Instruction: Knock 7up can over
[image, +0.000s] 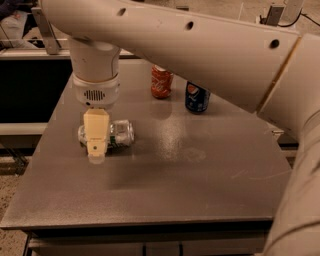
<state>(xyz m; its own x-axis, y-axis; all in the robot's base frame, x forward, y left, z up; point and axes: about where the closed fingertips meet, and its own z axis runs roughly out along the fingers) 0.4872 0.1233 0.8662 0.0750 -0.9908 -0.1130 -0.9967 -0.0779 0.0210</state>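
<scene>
In the camera view, the 7up can (120, 133) lies on its side on the left part of the table (190, 185). The gripper (96, 147) hangs straight down from the arm (200, 45) and crosses in front of the can's left half. It is open and not holding the can. Towards the back of the table, a red can (161, 82) and a Pepsi can (196, 97) stand upright near each other, well apart from the 7up can.
</scene>
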